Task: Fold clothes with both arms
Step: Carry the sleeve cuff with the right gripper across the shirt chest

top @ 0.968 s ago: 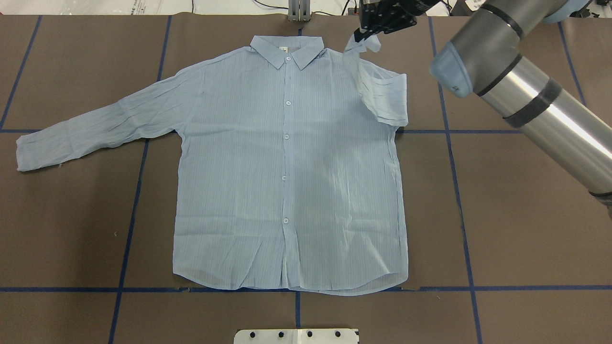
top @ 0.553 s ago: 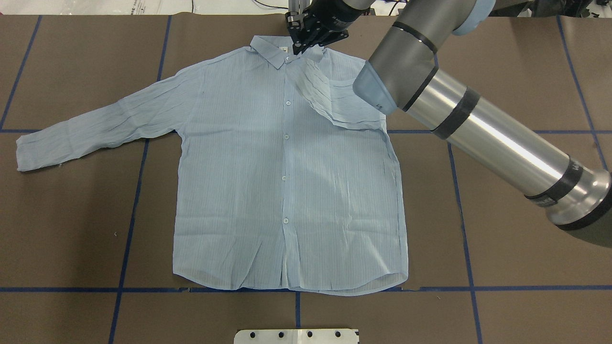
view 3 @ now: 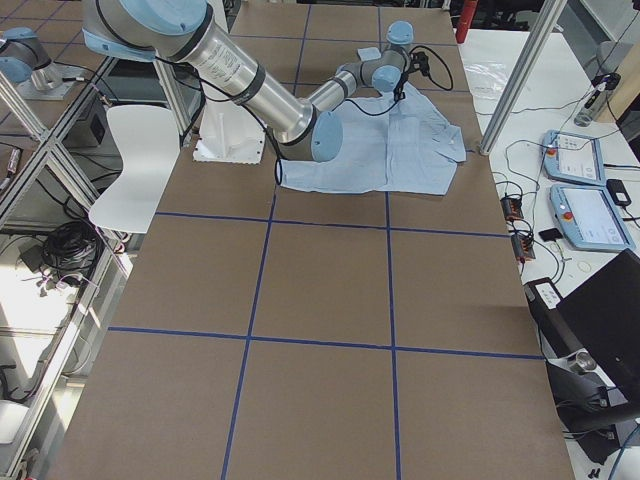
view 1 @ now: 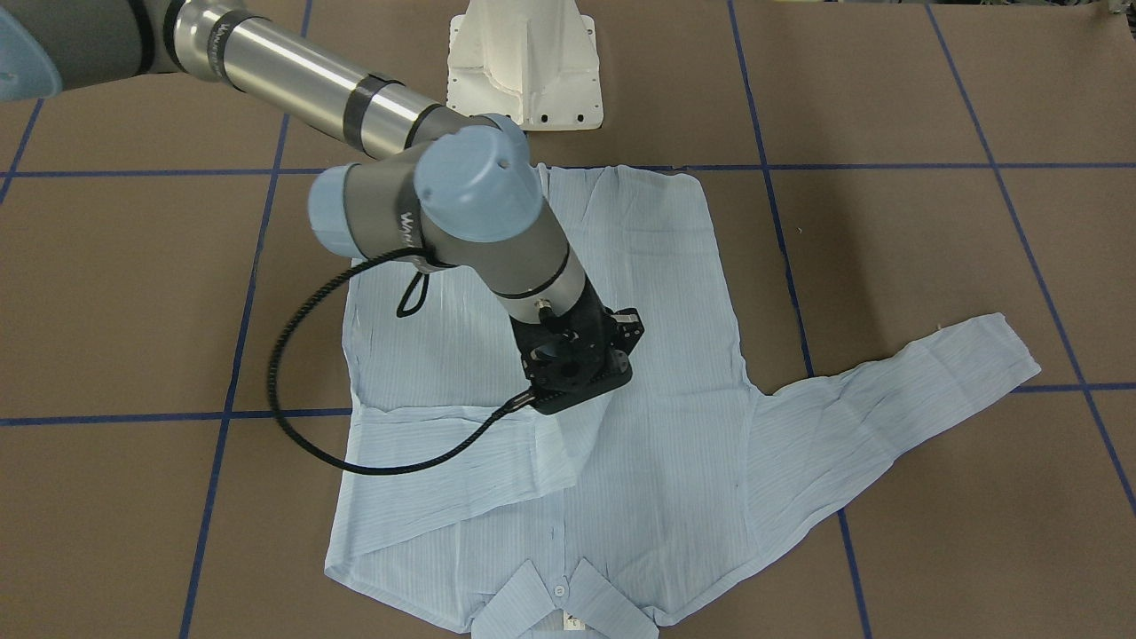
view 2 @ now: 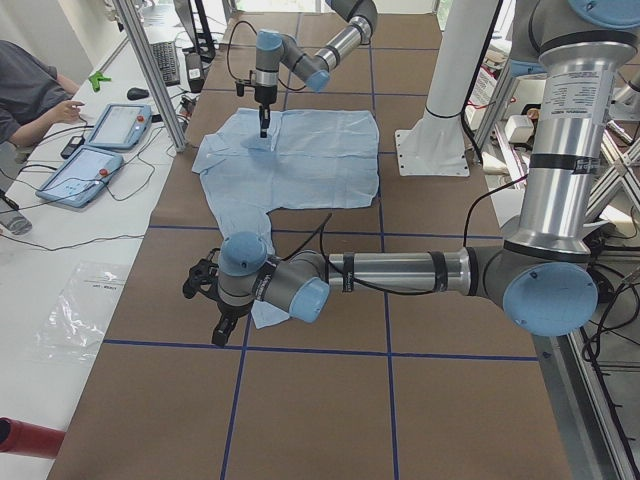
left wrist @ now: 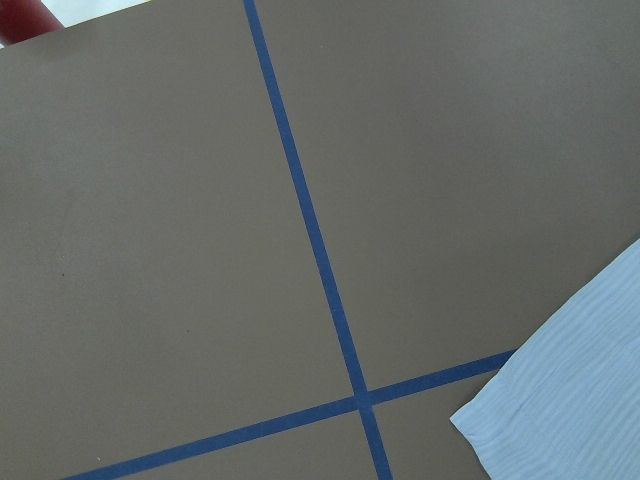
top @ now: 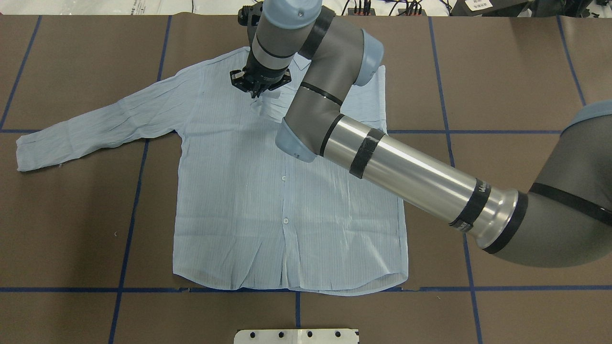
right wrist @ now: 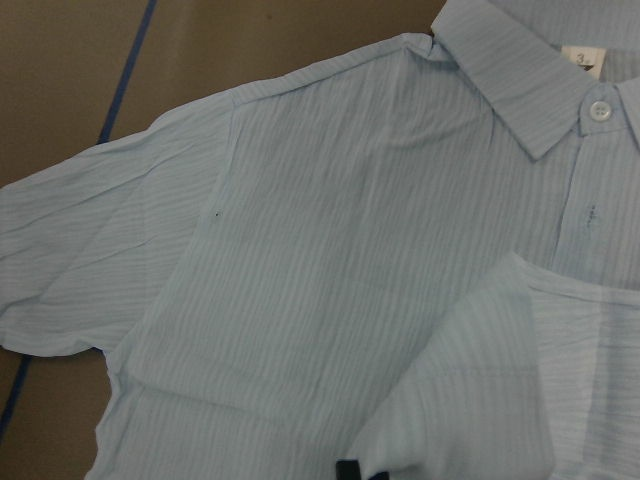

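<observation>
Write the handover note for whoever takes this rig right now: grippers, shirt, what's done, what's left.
Right gripper: shut on the cuff of the folded sleeve, well above the chest of the shirt, just below the collar.
Left gripper: by the cuff end of the other sleeve; whether it is open or shut cannot be told.
Shirt: flat on the table, front up.
Done: one sleeve brought across the chest, not yet released.
Left: release it, fold the other sleeve in, then fold the body.
</observation>
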`<action>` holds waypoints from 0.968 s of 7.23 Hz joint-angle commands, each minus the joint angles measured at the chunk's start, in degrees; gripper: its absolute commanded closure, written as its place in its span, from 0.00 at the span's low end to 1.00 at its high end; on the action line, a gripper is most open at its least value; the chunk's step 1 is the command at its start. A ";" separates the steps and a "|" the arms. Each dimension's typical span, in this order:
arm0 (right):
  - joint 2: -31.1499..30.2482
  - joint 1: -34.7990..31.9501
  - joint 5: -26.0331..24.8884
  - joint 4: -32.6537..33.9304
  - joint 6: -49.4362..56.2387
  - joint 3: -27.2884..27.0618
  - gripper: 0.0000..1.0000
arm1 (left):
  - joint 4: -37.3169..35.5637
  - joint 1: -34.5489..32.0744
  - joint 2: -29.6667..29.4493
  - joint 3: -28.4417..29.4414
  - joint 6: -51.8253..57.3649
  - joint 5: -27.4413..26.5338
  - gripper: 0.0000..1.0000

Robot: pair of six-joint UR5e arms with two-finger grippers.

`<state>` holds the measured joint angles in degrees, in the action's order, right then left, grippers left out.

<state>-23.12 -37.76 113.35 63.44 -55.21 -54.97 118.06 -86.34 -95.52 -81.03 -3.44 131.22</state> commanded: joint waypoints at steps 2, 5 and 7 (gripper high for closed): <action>3.78 8.38 -15.49 -2.79 1.07 3.73 0.00 | 3.63 0.03 -3.44 7.17 -0.08 0.09 0.00; 2.30 8.23 -15.52 -1.49 -1.55 0.95 0.00 | 6.12 0.55 -4.24 8.79 -7.66 -0.35 0.00; -0.69 5.96 -13.69 15.58 -0.95 -9.66 0.00 | 17.66 5.36 -1.71 8.61 -24.68 -4.72 0.01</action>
<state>-22.27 -30.30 98.32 69.44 -56.32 -58.63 128.78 -83.86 -98.79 -72.31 -17.63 129.06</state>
